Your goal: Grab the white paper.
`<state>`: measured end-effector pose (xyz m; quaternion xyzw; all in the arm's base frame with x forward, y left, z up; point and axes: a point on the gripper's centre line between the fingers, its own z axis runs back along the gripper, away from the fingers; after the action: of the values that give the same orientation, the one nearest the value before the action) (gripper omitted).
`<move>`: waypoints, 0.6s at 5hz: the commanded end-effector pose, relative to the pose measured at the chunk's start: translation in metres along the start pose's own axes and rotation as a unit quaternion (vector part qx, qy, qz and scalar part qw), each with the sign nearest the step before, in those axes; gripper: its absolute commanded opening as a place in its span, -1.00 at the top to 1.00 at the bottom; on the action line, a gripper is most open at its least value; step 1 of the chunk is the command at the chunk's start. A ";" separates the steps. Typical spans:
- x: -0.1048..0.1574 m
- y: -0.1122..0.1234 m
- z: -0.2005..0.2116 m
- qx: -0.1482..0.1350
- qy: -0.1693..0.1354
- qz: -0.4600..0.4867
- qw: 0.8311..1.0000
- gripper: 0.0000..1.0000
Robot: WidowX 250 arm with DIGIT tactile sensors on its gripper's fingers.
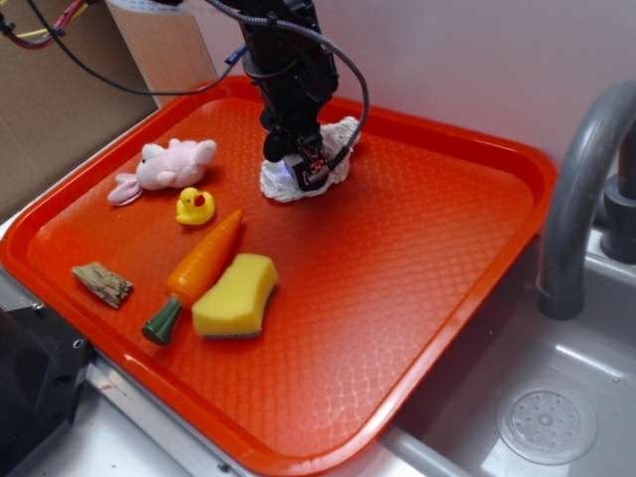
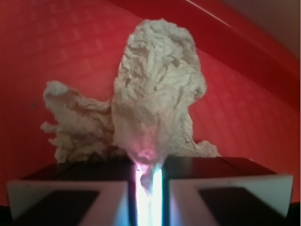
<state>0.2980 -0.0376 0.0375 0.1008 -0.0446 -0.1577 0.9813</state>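
The white paper (image 1: 338, 159) is a crumpled wad at the back middle of the orange tray (image 1: 397, 298). My gripper (image 1: 301, 171) stands on top of it, and the black arm hides much of the wad in the exterior view. In the wrist view the paper (image 2: 155, 94) fills the middle, and a fold of it is pinched in the narrow gap between my two jaws (image 2: 148, 181). The gripper is shut on the paper. The wad still rests on the tray floor.
On the tray's left lie a pink plush bunny (image 1: 169, 166), a yellow rubber duck (image 1: 195, 206), a toy carrot (image 1: 199, 268), a yellow sponge (image 1: 237, 295) and a small brown piece (image 1: 102, 283). A sink with grey faucet (image 1: 581, 199) is at right.
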 end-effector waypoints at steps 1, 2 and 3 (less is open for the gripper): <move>-0.039 0.015 0.124 -0.038 -0.013 0.250 0.968 1.00; -0.063 0.022 0.173 -0.042 -0.032 0.261 0.964 1.00; -0.074 0.022 0.206 -0.046 -0.034 0.240 0.969 1.00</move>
<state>0.2113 -0.0231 0.2261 0.0423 -0.0706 0.0769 0.9936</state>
